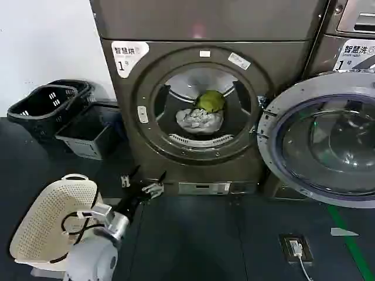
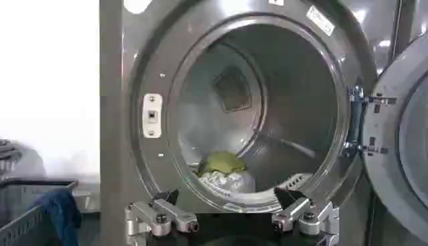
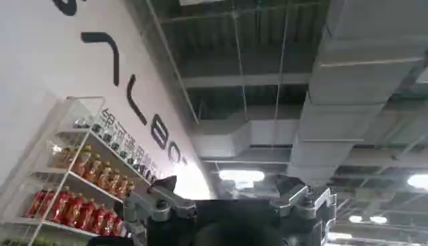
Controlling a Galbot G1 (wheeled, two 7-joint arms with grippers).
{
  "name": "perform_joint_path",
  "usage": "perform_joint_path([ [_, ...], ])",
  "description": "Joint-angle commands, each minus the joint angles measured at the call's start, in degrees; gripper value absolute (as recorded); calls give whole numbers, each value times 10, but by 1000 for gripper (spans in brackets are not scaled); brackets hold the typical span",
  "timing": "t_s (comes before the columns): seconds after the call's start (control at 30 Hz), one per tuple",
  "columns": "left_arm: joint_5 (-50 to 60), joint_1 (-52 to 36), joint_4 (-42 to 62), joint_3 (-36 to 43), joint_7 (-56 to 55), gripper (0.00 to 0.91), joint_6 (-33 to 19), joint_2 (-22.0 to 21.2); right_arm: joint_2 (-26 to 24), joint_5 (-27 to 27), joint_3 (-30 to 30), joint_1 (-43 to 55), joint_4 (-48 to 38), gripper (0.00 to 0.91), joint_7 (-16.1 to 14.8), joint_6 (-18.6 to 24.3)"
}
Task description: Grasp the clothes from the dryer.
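Left gripper (image 1: 145, 180) gapes below dryer (image 1: 140, 114) rim (unobstructed); clothes (image 1: 200, 119) inside.

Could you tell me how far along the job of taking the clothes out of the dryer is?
Done: the dryer door is open. In hand: the left gripper, fingers open, faces the drum from outside. Left: the clothes lie ungrasped inside. The right gripper points at the ceiling.

The right gripper (image 3: 231, 200) sat at the bottom of the frame, fingers spread wide and holding nothing. Shelves of red bottles (image 3: 73, 194) filled the lower left. Ceiling ducts (image 3: 348, 107) ran across the upper right, with a bright lamp (image 3: 242, 176) near the centre.
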Motion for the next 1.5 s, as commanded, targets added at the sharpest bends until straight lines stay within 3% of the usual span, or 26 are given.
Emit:
perform_joint_path([
  [0.03, -5, 0, -3, -2, 0, 907, 0, 1, -1, -2, 1, -1, -4, 907, -1, 18],
  [0.27, 22, 4, -5, 4, 17, 907, -6, 4, 2, -12, -6, 3, -13, 907, -16, 42],
  [1.5, 29, 10, 9, 33, 3, 907, -19, 2, 2, -27, -4, 4, -20, 907, -27, 28],
])
